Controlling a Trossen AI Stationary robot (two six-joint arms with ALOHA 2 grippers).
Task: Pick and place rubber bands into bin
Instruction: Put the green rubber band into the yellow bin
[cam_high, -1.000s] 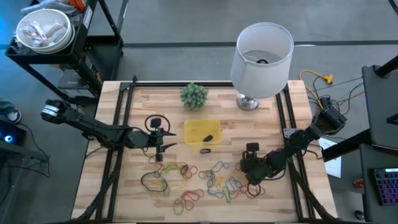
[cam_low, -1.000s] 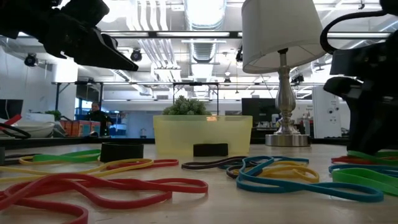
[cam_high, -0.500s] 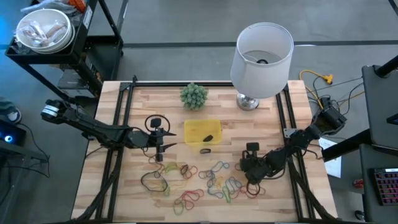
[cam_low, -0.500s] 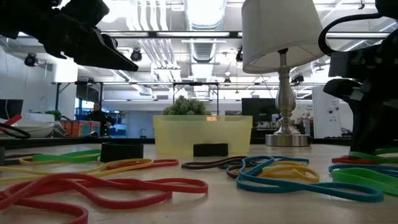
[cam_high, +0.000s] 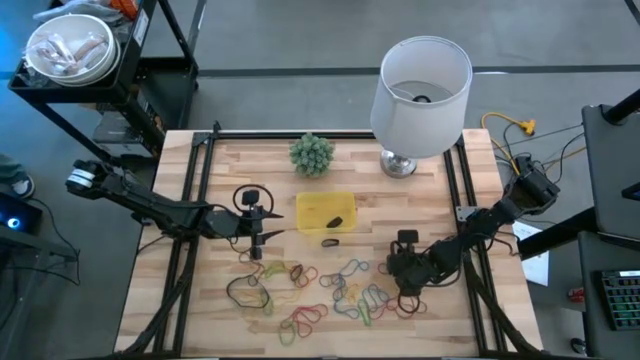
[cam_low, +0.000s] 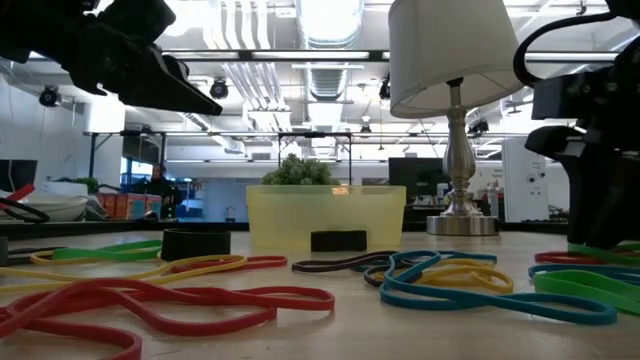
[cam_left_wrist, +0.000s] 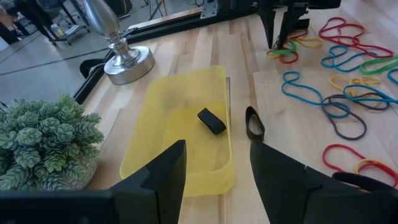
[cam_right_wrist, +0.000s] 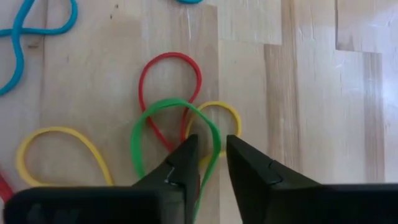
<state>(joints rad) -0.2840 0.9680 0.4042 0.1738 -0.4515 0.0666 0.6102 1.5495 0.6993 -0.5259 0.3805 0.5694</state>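
Observation:
Several rubber bands (cam_high: 330, 290) in red, yellow, green, blue and brown lie loose on the table's near half. The yellow bin (cam_high: 325, 212) stands at the middle with one black band (cam_left_wrist: 211, 121) inside; another black band (cam_left_wrist: 254, 123) lies on the wood beside it. My right gripper (cam_right_wrist: 213, 155) points down at the right end of the spread. It is open by a narrow gap, its fingertips either side of a strand of a green band (cam_right_wrist: 140, 140) that overlaps a red and a yellow one. My left gripper (cam_left_wrist: 217, 168) hovers left of the bin, partly open.
A white-shaded lamp (cam_high: 420, 85) on a metal base (cam_high: 398, 163) and a small green plant (cam_high: 312, 153) stand behind the bin along the far edge. Black frame rails (cam_high: 190, 200) run down both sides of the table. Bare wood lies near the right edge.
My right gripper has shifted slightly toward the table's right edge, staying low over the bands. The bands and the bin lie as before.

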